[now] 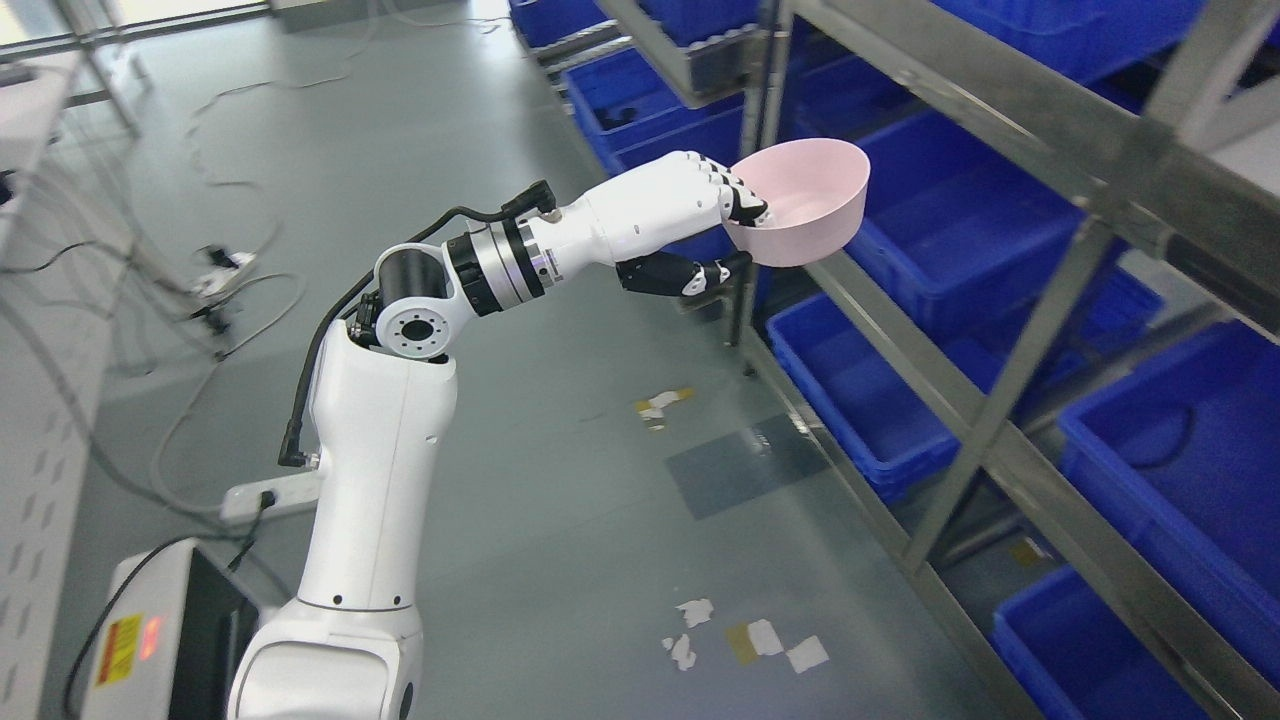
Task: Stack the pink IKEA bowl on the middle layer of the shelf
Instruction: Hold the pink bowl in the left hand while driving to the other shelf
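My left hand point(738, 238) reaches out from the lower left and grips the near rim of a pink bowl point(815, 200). Its fingers curl over the rim from above and the thumb presses from below. The bowl is held in the air, tilted, just in front of the metal shelf point(1010, 380), at the height of a layer of blue bins. The right arm does not show.
The grey metal shelf runs along the right side with several blue bins point(950, 230) on its layers. Cables point(220, 300) and a power strip point(265, 497) lie on the grey floor at the left. Scraps of tape point(745, 640) mark the floor.
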Controlling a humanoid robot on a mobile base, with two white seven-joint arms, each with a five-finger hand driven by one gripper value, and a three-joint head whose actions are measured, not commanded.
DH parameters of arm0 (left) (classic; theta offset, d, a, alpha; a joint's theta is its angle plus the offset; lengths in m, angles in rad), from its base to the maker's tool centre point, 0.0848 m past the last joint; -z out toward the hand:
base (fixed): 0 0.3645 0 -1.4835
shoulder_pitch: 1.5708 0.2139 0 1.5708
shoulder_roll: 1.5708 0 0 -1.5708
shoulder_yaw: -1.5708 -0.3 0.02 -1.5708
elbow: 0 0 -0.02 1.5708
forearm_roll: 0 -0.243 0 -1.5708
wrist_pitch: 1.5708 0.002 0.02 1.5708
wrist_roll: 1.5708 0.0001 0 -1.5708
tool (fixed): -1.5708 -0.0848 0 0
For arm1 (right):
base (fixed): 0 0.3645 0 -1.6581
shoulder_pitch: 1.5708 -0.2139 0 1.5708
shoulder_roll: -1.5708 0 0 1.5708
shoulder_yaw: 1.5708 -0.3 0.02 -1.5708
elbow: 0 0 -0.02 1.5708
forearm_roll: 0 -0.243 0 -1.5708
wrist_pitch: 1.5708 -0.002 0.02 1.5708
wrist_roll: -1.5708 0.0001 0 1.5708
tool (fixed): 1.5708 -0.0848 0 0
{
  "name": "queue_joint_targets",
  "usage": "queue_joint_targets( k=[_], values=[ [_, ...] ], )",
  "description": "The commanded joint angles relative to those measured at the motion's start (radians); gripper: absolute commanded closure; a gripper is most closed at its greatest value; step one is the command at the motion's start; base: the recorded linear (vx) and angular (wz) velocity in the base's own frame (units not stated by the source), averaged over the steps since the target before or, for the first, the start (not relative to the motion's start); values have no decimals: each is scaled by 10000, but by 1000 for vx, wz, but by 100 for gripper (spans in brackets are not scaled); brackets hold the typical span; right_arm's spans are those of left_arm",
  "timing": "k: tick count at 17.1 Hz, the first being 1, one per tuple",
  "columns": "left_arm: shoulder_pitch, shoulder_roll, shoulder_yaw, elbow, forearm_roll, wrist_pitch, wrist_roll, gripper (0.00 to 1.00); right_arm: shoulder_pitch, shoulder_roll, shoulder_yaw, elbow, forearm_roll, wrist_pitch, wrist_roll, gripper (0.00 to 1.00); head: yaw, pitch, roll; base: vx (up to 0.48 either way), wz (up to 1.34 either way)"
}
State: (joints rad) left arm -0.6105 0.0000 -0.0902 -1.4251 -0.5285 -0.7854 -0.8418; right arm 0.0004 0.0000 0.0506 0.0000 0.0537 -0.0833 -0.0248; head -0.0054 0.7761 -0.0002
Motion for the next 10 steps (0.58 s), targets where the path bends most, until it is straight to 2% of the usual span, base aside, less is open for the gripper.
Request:
queue_joint_targets(
  k=[1, 5, 7, 10],
  values=[
    [-949, 175, -1184, -15, 8, 0, 12, 98, 227, -175, 0, -175, 0, 5, -13, 0, 0, 0, 0, 119, -1255],
    [-2573, 175, -1047, 153, -38, 0, -18, 98, 227, -175, 0, -175, 0, 5, -13, 0, 0, 0, 0, 93, -1164],
    [-3371, 175, -635, 733, -190, 0, -64, 98, 227, -175, 0, -175, 0, 5, -13, 0, 0, 0, 0, 86, -1053],
    [-4063, 734, -234, 1900, -1522, 0, -80, 98, 227, -175, 0, -175, 0, 5, -13, 0, 0, 0, 0, 86, -950]
  ],
)
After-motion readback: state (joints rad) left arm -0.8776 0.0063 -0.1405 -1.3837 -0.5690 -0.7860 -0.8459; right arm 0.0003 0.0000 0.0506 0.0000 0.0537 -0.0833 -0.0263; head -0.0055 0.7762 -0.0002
